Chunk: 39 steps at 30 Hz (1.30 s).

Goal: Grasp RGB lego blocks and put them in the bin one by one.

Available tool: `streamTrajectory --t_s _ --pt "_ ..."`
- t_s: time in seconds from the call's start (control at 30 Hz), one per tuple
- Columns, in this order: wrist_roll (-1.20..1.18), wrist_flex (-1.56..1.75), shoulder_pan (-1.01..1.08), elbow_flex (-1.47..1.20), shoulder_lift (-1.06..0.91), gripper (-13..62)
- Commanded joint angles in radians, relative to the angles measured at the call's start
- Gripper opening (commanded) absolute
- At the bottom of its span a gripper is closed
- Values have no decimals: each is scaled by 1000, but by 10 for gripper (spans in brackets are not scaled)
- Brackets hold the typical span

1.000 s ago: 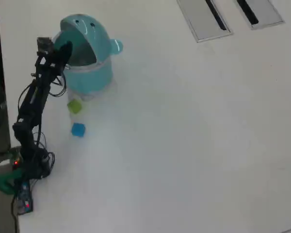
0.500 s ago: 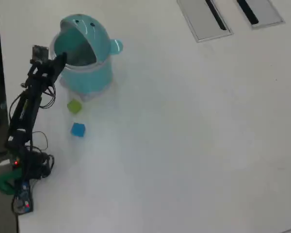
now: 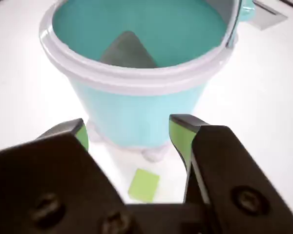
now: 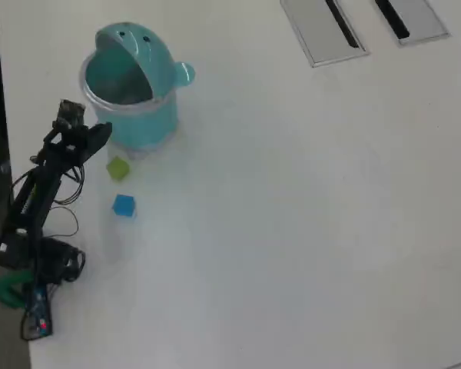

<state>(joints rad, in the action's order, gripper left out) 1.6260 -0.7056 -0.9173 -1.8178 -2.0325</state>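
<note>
The bin (image 4: 131, 84) stands at the upper left of the table (image 4: 307, 215) in the overhead view, its mouth open under the domed hood, and the gripper (image 3: 129, 131) that was reaching over that mouth a second ago has drawn back and come down toward the arm's base; it now hangs just short of the bin's near wall, jaws spread wide with nothing between them. No red block shows on the table in either view, so I judge it is already in the bin, though the dark shape on the bin floor in the wrist view is too vague to call. Two blocks are left: the green block (image 3: 144, 185) lies on the table just in front of the bin's foot, below and between the jaws in the wrist view, and the blue block (image 4: 124, 204) sits near it, a little farther from the bin. Green looks the likely next pick. The bin is smooth, glossy teal plastic, round, with a pale thick rim and a small side knob (image 4: 184, 74). The blocks are small matte cubes. The jaws are black, with green pads (image 3: 180, 139) on their inner faces.
</note>
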Motion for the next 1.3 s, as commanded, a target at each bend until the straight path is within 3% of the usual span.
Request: streamTrajectory --t_s 0.0,0.7,1.27 --pt "-3 6 2 0 -49 296" --pt "-3 38 -17 -316 -29 298" --pt "-26 241 -20 -354 184 299"
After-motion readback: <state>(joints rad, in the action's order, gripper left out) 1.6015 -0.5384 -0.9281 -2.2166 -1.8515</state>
